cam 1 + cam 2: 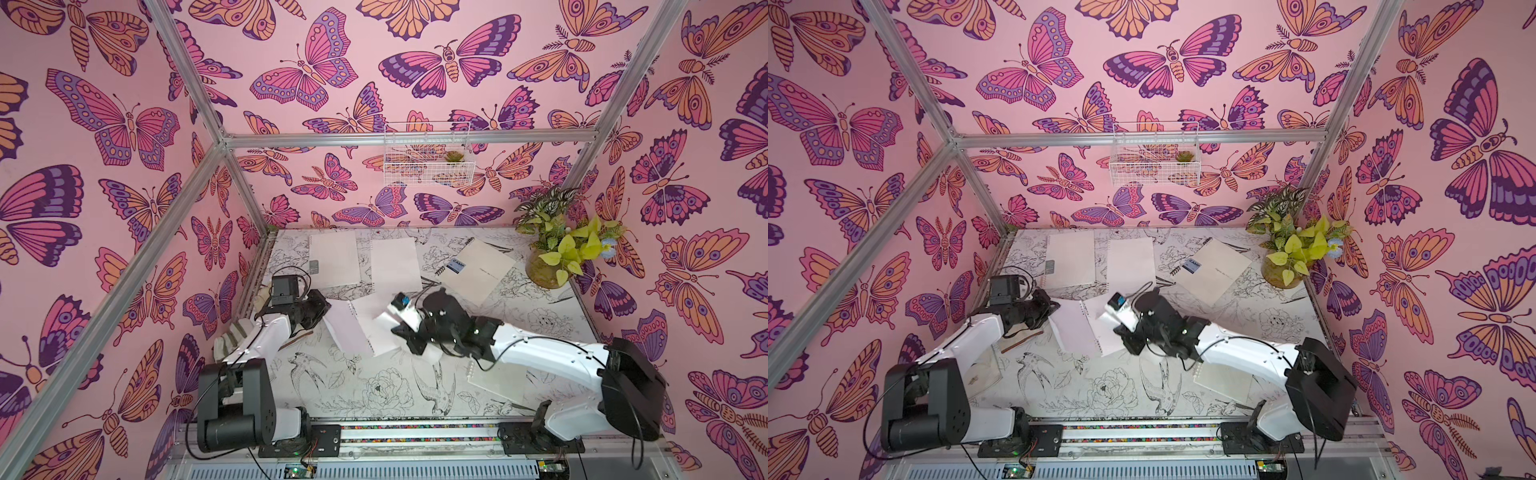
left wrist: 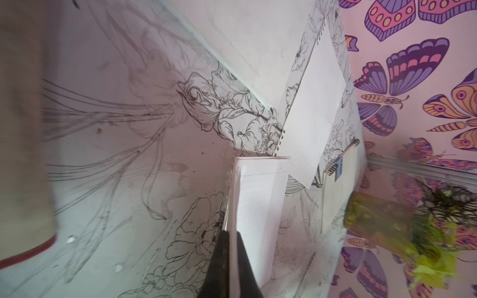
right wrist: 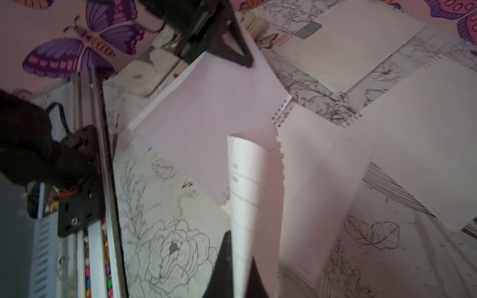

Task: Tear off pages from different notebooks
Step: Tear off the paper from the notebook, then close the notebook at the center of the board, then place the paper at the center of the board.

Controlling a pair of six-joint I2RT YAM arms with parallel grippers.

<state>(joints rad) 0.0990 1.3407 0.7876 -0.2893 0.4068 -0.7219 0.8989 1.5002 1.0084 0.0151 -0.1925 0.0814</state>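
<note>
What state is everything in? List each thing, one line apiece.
Open white ring-bound notebook, lying open on the table.
Left gripper, shut on that notebook's edge.
Curled white page, lifted, hole edge ragged.
Right gripper, shut on the curled page.
Off-white notebook with grey-green label, closed, flat.
Black-spiral notebook with blue CAMP label, closed, flat.
Thin white holed sheet, loose, flat.

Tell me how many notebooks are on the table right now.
4: the grey-label notebook at the back left, the CAMP notebook back right, the open notebook at centre, and a fourth notebook front right, partly under the right arm. Others may be hidden.
</note>
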